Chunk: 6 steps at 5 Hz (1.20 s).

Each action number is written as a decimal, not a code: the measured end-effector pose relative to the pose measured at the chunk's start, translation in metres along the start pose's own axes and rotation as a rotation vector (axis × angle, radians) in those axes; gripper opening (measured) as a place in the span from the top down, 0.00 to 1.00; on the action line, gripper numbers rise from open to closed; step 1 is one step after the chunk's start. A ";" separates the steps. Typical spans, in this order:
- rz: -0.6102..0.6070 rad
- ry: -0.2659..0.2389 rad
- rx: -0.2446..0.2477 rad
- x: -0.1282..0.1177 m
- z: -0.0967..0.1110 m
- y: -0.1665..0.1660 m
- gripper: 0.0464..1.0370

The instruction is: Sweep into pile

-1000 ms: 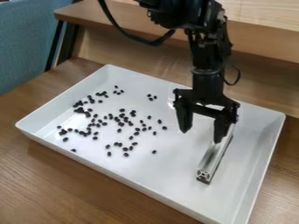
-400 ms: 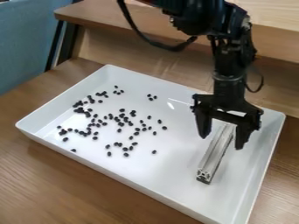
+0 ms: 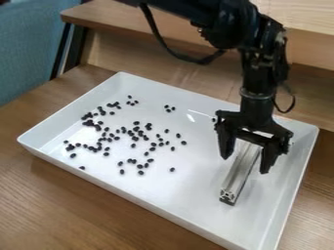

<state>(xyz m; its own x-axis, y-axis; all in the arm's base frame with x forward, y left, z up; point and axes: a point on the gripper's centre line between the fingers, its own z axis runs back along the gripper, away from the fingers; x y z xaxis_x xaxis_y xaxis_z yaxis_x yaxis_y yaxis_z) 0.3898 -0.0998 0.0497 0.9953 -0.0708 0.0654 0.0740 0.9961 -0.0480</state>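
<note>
A white tray [image 3: 130, 197] lies on a wooden table [image 3: 65, 210], and many small black beans [image 3: 136, 128] are scattered over its floor, nearly all in the half at the left of the camera view. They form loose clusters and short strings, some touching, others apart; one sits near the tray's front wall, and a small group lies by itself nearer the back wall. In the tray's right half a grooved metal bar [image 3: 239, 176] lies flat, slanting from the back toward the front, its cut end facing the camera. The black arm [image 3: 251, 63] comes in from the top edge over the back of the tray, a cable [image 3: 196, 59] looping beside it. Its gripper [image 3: 245, 163] hangs down over the right half, released, fingers spread apart with the bar running between them. Behind the tray is a wooden ledge [image 3: 130, 22]; beyond its back left is blue fabric [image 3: 26, 53].
</note>
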 end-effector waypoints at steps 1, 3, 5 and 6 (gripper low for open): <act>0.001 0.011 0.021 0.000 -0.008 0.003 0.08; 0.001 -0.012 0.019 -0.002 -0.018 0.004 0.63; -0.010 0.014 0.019 -0.004 -0.018 0.011 0.64; 0.001 0.015 0.027 0.001 -0.018 0.032 0.64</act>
<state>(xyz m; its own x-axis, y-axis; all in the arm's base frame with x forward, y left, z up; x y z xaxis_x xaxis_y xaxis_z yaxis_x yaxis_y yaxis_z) 0.3938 -0.0690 0.0304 0.9962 -0.0703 0.0504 0.0715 0.9972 -0.0209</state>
